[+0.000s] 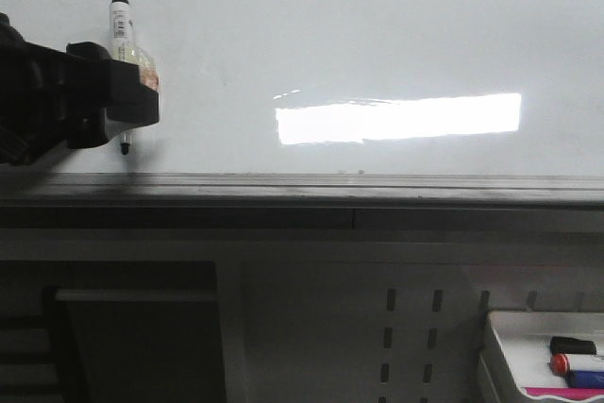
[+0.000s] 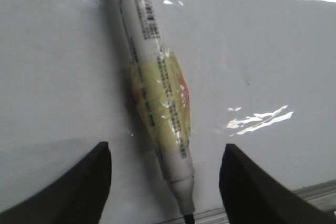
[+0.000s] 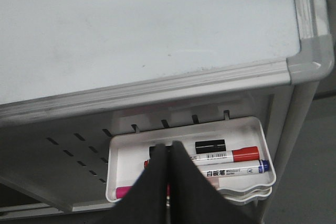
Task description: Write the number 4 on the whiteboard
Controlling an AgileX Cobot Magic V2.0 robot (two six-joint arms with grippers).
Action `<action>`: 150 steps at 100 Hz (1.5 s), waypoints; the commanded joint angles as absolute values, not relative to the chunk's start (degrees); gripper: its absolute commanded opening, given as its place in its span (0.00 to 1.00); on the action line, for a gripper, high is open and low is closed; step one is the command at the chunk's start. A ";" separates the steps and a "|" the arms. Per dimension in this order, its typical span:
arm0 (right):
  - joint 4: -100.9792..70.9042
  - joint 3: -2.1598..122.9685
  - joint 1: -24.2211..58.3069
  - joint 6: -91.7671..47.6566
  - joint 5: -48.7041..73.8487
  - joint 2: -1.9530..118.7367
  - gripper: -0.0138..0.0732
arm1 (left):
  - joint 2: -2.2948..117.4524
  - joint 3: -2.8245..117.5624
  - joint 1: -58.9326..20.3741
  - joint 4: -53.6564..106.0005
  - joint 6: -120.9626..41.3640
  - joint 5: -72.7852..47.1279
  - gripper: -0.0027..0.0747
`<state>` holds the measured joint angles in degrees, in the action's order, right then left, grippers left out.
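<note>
The whiteboard (image 1: 377, 35) lies flat, glossy white, with a bright rectangular glare; no number 4 is in view on it. A white marker (image 1: 123, 35) wrapped in yellowish tape lies on the board at the far left, its black tip toward the near edge rail. In the left wrist view the marker (image 2: 157, 103) rests between the fingers of my left gripper (image 2: 167, 148), which is open and touches it on neither side. My right gripper (image 3: 169, 148) is shut on nothing and hangs over the marker tray below the board's corner.
A grey edge rail (image 1: 302, 184) runs along the board's near side. A white tray (image 3: 113, 145) hangs off the perforated panel under the board, holding a red-capped marker (image 3: 231, 155), a blue one (image 3: 236, 170) and a pink one (image 3: 123, 191). The tray (image 1: 500, 346) also shows bottom right in the front view.
</note>
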<state>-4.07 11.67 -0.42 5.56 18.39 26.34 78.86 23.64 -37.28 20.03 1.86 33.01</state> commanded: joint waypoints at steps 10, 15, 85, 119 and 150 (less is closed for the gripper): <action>-4.18 13.46 -0.33 5.37 14.73 27.09 0.08 | 78.00 25.39 -37.62 20.32 2.37 36.35 0.24; -4.18 13.46 -0.33 5.37 14.73 27.09 0.08 | 78.00 25.39 -37.62 20.32 2.37 36.35 0.10; -4.18 21.76 31.05 -5.52 15.41 28.87 0.24 | 66.96 24.86 -37.62 -25.85 2.38 27.24 0.01; -4.08 30.07 46.90 -5.76 12.94 40.51 0.60 | 58.67 21.68 -37.62 -48.04 2.38 27.82 0.01; -4.08 39.18 50.79 -5.76 11.59 52.27 0.61 | 58.30 21.68 -37.62 -49.48 2.38 30.87 0.01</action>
